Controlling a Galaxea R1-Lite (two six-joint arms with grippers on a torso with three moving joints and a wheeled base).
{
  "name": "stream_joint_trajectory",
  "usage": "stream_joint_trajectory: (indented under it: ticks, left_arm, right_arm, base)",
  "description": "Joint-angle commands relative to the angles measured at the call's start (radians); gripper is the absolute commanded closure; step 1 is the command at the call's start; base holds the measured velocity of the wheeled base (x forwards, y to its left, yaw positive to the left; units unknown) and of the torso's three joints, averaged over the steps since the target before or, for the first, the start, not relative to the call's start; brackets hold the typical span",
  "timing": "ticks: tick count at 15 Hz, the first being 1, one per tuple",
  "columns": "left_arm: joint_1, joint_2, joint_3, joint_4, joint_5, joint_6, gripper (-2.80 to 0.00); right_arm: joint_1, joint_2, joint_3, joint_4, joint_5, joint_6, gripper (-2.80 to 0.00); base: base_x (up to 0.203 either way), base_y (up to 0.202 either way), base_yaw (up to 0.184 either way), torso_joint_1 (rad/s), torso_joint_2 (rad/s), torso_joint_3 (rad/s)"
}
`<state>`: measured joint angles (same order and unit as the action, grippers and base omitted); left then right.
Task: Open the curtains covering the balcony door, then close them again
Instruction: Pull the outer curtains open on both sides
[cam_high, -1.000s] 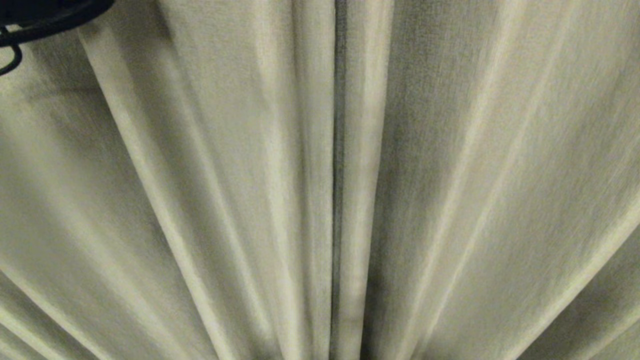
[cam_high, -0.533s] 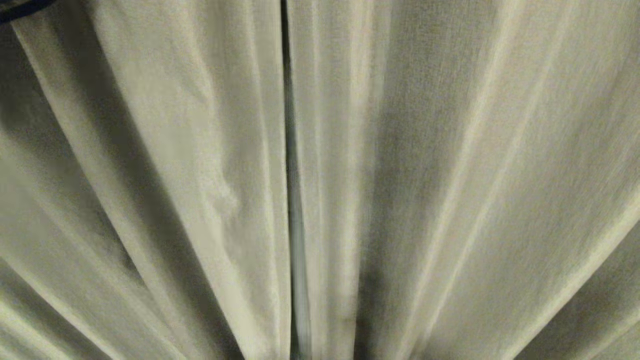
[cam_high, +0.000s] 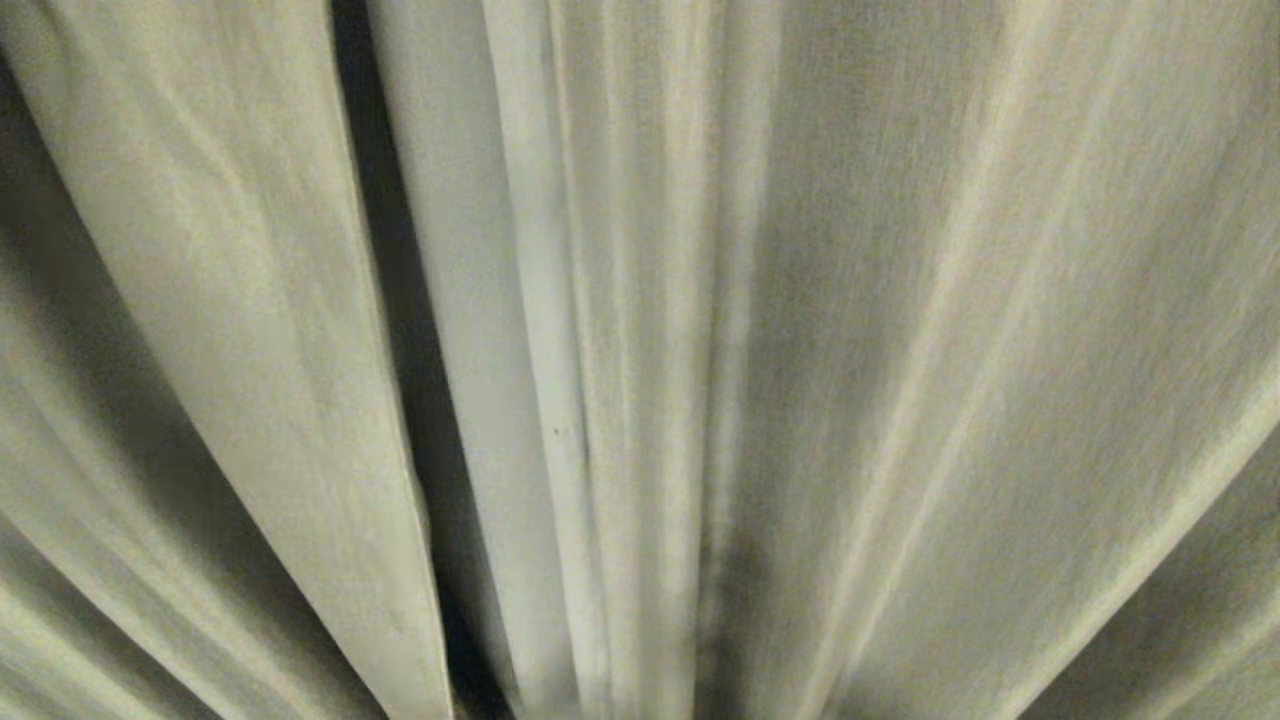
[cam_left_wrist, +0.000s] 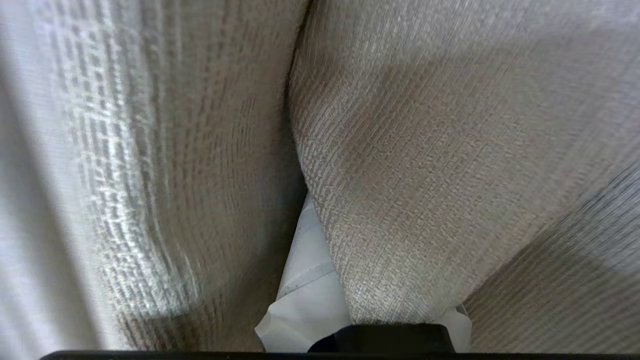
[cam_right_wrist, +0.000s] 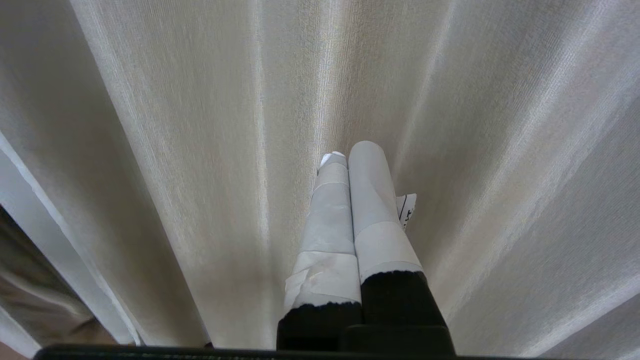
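My left gripper (cam_left_wrist: 320, 300) is pinched shut on what looks like a fold of the curtains (cam_high: 900, 350), which hang right in front of me, and that cloth could slip out if I tug hard.

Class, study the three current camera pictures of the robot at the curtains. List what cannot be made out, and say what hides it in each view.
- Balcony door: head view, hidden; the gap between the curtains shows only a dark strip and a pale surface.
- Left gripper: left wrist view, mostly buried in curtain folds.
- Both arms: outside the head view.
- Curtain top and hem: cut off in every view.
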<state>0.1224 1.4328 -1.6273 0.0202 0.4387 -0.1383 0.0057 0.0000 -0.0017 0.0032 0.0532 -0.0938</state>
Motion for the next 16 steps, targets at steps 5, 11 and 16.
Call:
stream_joint_trajectory:
  ticks: [5,11,16]
  left_arm:
    - [0.209,0.087,-0.047,-0.001,0.009,0.022,0.00]
    - [0.273,0.182,-0.072,0.000,0.144,-0.070,0.00]
    - [0.304,0.251,-0.142,0.002,0.145,-0.083,0.00]
  right_arm:
    - [0.000,0.002,0.000,0.000,0.000,-0.001,0.00]
    - [0.000,0.002,0.000,0.000,0.000,-0.001,0.00]
    - [0.000,0.002,0.000,0.000,0.000,-0.001,0.00]
  base:
    - [0.000,0.000,0.000,0.000,0.00,0.000]
    - [0.000,0.000,0.000,0.000,0.00,0.000]
    - [0.000,0.000,0.000,0.000,0.00,0.000]
